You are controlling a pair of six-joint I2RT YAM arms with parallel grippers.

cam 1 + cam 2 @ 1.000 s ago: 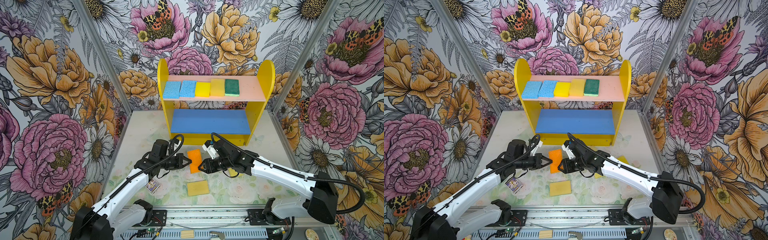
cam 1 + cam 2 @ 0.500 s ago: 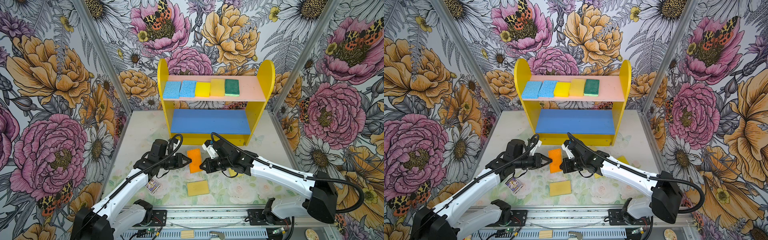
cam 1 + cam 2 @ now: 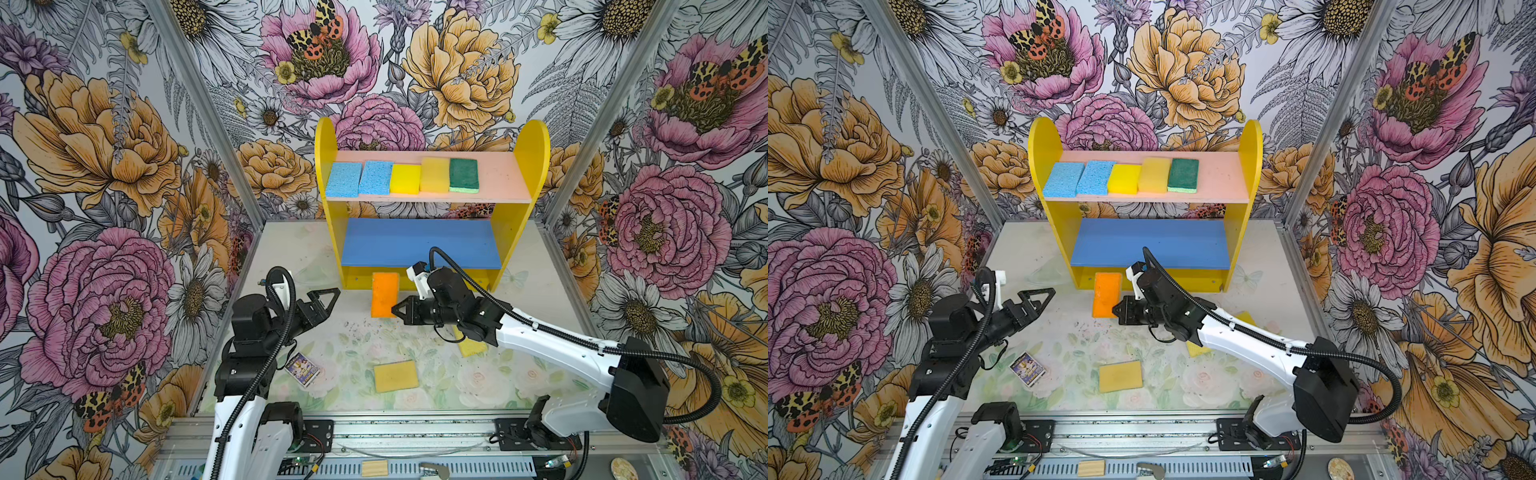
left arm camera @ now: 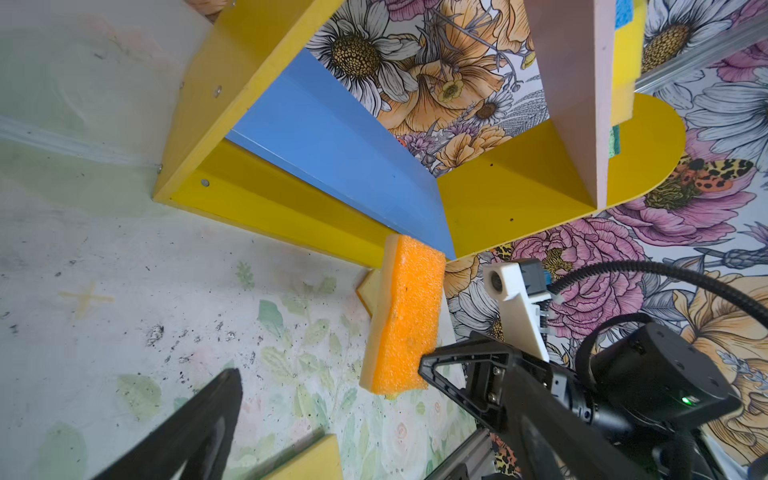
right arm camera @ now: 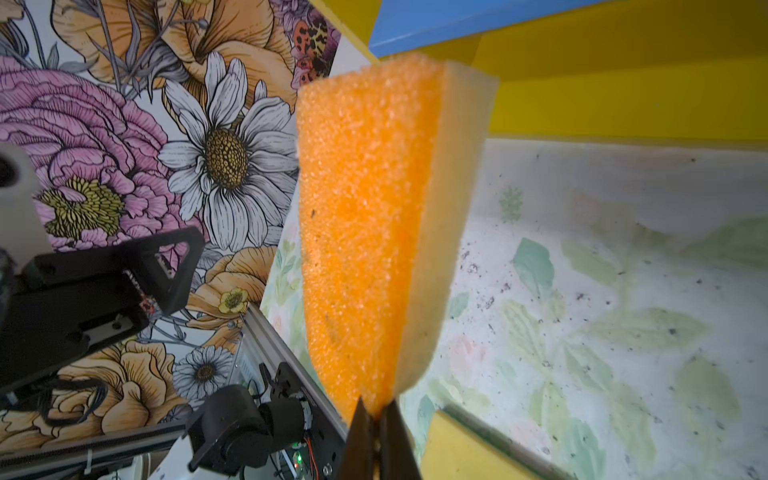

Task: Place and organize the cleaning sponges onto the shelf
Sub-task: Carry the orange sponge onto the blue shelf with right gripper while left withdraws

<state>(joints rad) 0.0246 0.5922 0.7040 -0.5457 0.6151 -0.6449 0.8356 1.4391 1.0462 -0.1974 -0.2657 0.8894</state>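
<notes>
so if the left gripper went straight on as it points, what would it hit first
Probably the orange sponge, held on edge by the right gripper in front of the shelf; the open left gripper aims at it, though depth is unclear.

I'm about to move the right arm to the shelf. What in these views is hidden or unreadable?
Yellow sponges beneath the right arm: in both top views the arm covers most of them, so the count is unclear.
Right gripper pinching the orange sponge: in the right wrist view the bottom edge cuts off its fingers.
Card packet print: too small in the top views.
</notes>
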